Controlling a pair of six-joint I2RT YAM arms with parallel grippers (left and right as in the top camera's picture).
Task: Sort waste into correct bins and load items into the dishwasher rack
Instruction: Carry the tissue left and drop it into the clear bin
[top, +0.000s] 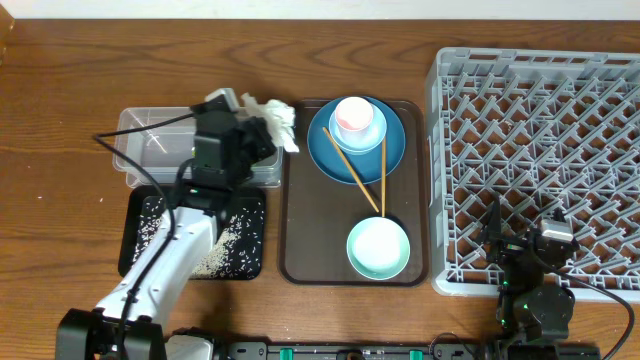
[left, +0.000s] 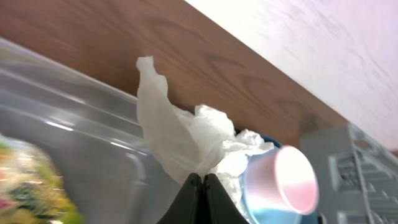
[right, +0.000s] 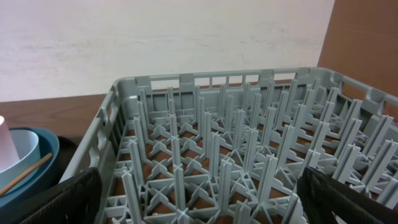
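My left gripper is shut on the crumpled white tissue, between the clear tub and the brown tray. In the left wrist view the shut fingertips pinch the tissue above the tub's rim. A blurred yellow-green wrapper lies in the tub. The black tray holds rice grains. The blue plate carries a pink cup and chopsticks. The mint bowl sits in front of it. My right gripper is open and empty over the rack's front edge.
The brown serving tray holds the plate and bowl at the centre. The grey peg rack fills the right side and shows in the right wrist view. The left arm crosses above the black tray.
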